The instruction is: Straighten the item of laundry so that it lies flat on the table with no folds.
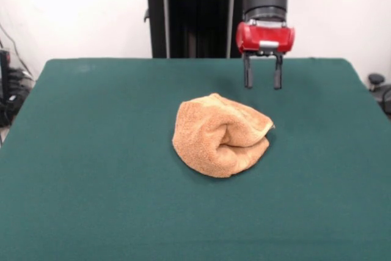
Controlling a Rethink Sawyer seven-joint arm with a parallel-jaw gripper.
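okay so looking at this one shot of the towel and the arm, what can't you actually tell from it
- Front view: the towel's underside and inner layers, hidden by its own folds.
- Front view: the table's near edge, cut off by the picture's bottom.
- Front view: the arm above the open claw, cut off by the top edge.

Bright, even light from above; the towel (221,136) throws only a thin soft shadow on the bench (91,181). Sharp throughout, without glare.
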